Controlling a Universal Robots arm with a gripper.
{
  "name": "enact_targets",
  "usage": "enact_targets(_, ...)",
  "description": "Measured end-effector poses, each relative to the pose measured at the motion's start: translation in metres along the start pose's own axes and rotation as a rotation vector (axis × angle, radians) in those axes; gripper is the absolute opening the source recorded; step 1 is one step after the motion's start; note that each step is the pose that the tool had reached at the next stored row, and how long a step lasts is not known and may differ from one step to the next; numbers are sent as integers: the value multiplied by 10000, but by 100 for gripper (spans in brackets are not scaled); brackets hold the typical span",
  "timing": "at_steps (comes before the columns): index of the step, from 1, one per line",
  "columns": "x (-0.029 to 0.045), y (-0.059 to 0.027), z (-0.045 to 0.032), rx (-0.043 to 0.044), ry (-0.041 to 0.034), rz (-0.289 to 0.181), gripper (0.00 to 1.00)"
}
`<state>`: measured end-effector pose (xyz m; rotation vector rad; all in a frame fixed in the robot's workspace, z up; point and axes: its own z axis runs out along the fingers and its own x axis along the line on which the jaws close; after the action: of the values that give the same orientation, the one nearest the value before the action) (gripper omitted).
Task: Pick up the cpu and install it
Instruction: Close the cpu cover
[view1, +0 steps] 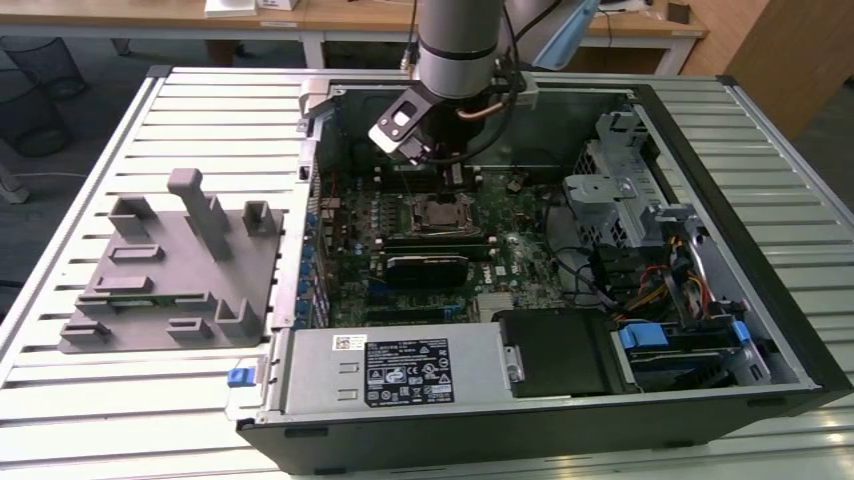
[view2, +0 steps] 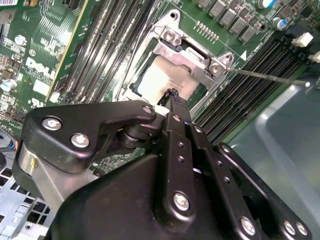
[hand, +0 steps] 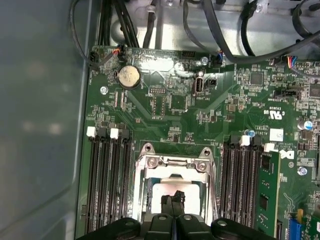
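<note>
Gripper (view2: 172, 95) pinched narrow, fingertips pressed together with nothing between them, tips right at the top plate of the cpu (view2: 150, 80); touching or just above, can't tell. Cpu lies flat in the socket frame (view2: 192, 57) on the motherboard (hand: 165, 107), silver plate showing through the frame's window in both wrist views. Thin lever rod (view2: 265, 76) sticks out from one frame corner. Memory slots (hand: 107, 175) on both sides of the socket, coin battery (hand: 128, 76) further off on the board. Exterior view: arm (view1: 461, 40) hangs in from 12 o'clock into the open pc case (view1: 534, 430), gripper over the socket near the board's middle. Grey tray (view1: 147, 290) sits on the slatted table (view1: 80, 400) at 9 o'clock from the case, well apart from the gripper. Power supply (view1: 387, 365) at 6 o'clock inside the case, drive cage (view1: 621, 190) and cables (view1: 654, 280) at 3 o'clock.
</note>
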<state>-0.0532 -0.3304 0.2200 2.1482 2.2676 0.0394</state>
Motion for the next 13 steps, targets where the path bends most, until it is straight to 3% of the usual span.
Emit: enact_targets(13,5,-100,64,-1,3,-41,11)
